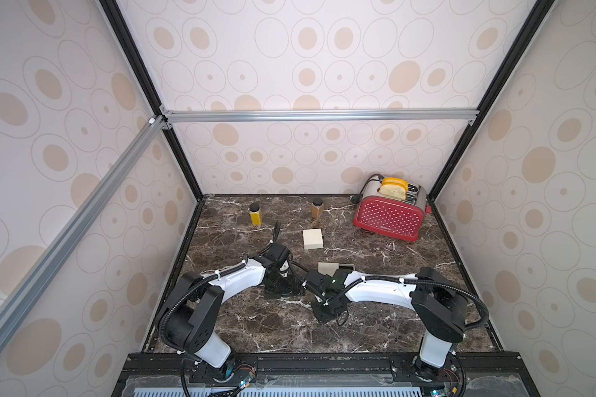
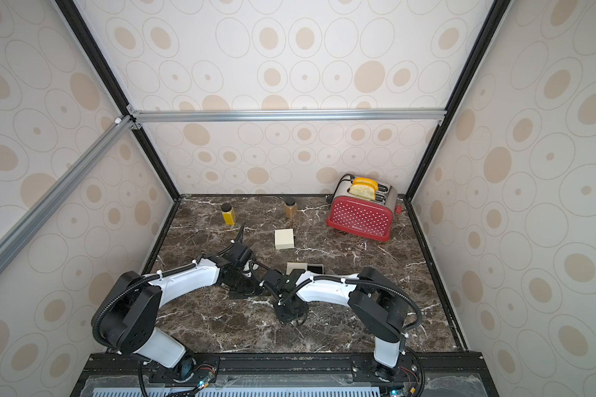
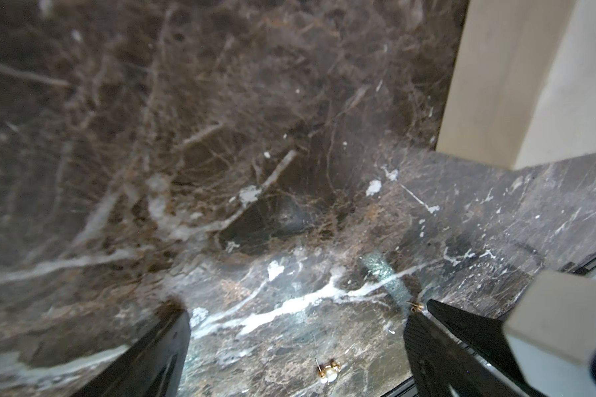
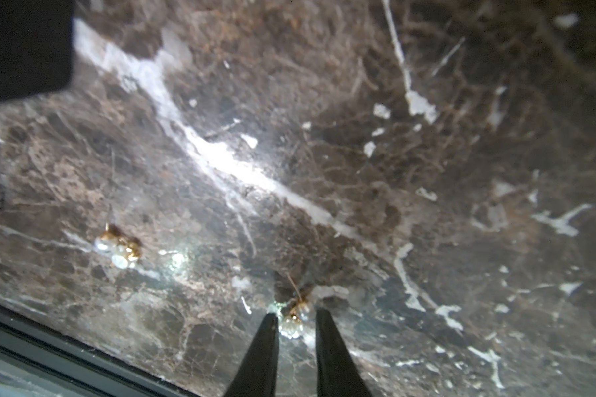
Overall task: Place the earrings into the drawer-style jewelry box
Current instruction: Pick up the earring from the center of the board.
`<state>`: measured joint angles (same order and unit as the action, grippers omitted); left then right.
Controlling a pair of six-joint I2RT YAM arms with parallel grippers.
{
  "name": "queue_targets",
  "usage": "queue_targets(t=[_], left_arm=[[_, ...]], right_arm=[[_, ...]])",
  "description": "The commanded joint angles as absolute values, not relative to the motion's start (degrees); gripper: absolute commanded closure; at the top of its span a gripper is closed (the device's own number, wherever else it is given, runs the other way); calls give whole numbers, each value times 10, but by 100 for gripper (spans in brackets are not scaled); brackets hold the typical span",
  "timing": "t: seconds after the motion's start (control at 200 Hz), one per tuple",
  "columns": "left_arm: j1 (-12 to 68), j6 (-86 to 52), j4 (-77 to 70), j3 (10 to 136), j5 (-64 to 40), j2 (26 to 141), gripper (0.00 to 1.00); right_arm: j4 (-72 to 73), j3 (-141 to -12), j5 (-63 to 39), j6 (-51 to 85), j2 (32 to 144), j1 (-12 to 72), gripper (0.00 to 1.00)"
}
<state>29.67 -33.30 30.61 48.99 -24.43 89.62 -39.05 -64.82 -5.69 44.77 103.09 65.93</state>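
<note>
Where your right gripper stands: the right gripper [image 4: 296, 312] is low over the marble table [image 4: 427, 172], its fingers narrowly parted on either side of the first earring [image 4: 294, 321]. No firm pinch shows yet.
Axis of first earring: the pearl end is nearest the fingers and the thin post points away from them. Its long axis therefore runs along the fingers, and you would close across its narrow width.
Second earring: the second earring [image 4: 119, 249] lies loose on the marble, apart from the first.
Left gripper: the left gripper [image 3: 296, 316] is spread wide and holds nothing. The second earring lies on the table between its fingers, so your left arm is the nearer one for it.
Jewelry box: the jewelry box [image 1: 326, 267] sits just beyond the right wrist, with its drawer [image 1: 346, 266] pulled out and the dark lining showing.
Writing: the red toaster [image 1: 389, 216] has a white brand word low on its front, too small to read with certainty. The yellow spice jar [image 1: 256, 213] and brown spice jar [image 1: 317, 208] show no legible label.
</note>
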Motion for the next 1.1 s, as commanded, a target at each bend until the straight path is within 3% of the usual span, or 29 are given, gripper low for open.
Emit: queue_targets(t=[0.0, 0.606, 1.096], left_arm=[[294, -337, 306, 485, -249, 892, 1], [294, -337, 298, 483, -257, 897, 1], [294, -338, 296, 480, -257, 895, 1]], right_arm=[[-400, -637, -51, 456, 1044, 665, 79], [-398, -650, -35, 448, 1066, 664, 80], [-386, -648, -34, 444, 1070, 662, 87]])
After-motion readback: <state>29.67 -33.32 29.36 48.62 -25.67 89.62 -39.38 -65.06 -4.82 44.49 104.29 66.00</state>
